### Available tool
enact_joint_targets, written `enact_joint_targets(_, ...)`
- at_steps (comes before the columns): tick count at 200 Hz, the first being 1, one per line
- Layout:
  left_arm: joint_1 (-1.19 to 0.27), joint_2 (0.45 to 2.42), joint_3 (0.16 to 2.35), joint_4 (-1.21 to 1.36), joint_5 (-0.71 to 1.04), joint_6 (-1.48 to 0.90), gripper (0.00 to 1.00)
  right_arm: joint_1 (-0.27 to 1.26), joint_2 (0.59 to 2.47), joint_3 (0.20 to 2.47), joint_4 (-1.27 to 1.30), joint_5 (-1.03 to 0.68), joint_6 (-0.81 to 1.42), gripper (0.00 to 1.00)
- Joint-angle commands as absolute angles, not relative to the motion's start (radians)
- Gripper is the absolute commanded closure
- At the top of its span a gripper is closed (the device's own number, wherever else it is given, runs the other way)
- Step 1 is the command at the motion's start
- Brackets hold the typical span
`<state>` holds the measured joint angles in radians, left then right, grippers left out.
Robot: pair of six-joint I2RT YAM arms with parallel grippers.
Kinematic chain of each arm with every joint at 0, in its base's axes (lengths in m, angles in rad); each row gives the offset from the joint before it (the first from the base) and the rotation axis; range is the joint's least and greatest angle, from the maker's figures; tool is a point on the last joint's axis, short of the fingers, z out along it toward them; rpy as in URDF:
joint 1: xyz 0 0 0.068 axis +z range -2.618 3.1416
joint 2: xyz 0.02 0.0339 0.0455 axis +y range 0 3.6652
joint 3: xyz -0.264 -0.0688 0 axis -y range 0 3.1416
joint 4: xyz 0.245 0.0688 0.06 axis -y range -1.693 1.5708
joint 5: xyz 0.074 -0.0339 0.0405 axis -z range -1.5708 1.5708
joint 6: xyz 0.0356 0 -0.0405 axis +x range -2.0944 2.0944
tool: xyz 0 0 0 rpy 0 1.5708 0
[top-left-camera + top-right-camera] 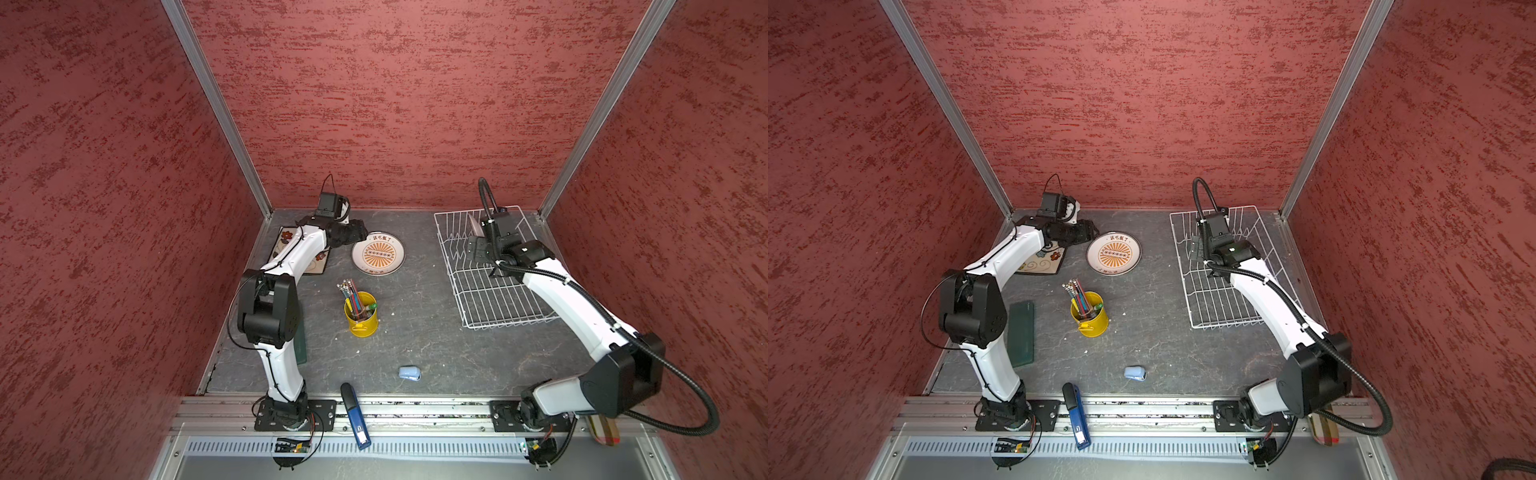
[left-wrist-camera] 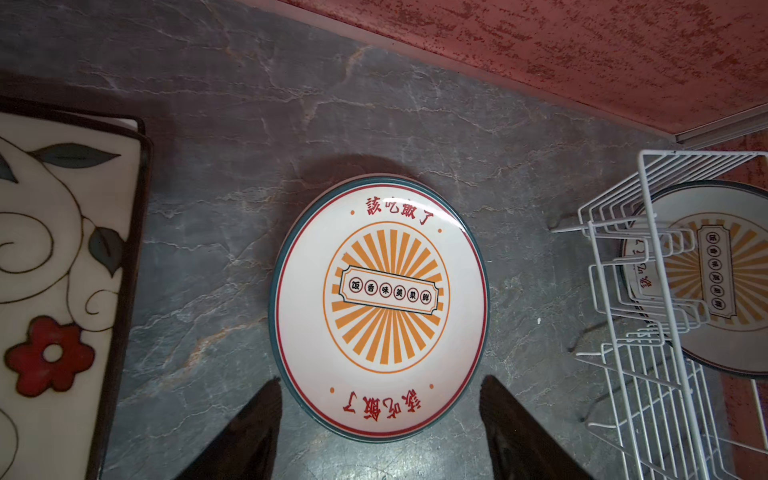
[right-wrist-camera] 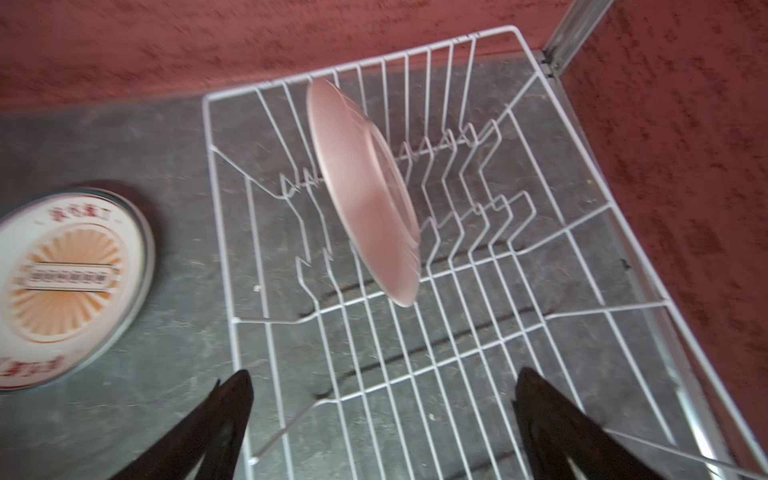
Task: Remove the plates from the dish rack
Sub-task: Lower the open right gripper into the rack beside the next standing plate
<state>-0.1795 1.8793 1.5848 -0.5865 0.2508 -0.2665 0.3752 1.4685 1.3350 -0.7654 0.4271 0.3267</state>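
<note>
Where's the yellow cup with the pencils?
In both top views the yellow cup stands mid-table, in front of the round plate and left of the dish rack.

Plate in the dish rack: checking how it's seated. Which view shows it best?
Right wrist: the plate stands on edge among the dish rack prongs, slightly blurred. Left wrist catches its face through the wires; a top view shows only a sliver.

Both top views look steeply down from high above the near edge, covering the whole counter point(image 1: 415, 332). Left wrist: close, down on flat round plate point(image 2: 380, 291). Right wrist: close, down into dish rack point(image 3: 359, 62). Wrist views share both.
</note>
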Motion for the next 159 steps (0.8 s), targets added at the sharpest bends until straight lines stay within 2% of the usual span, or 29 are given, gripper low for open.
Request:
enact_joint_targets(1,-0.189,1.854,1.623,-0.604,0.298,-0.279,0.24,0.383,1.512,1.375,-0.842,0.543,0.272,0.01)
enact_joint_targets(83,-0.191,1.789,1.551,-0.529,0.454,-0.383,0.23,0.390,1.720,1.489,-0.853,0.649,0.199,0.02)
enact_joint_targets(121,-0.218,1.789,1.538,-0.503,0.492,-0.415,0.23,0.395,1.806,1.547,-0.852,0.705,0.190,0.07)
enact_joint_targets(159,-0.243,1.805,1.530,-0.448,0.559,-0.467,0.23,0.400,1.853,1.566,-0.812,0.740,0.151,0.17)
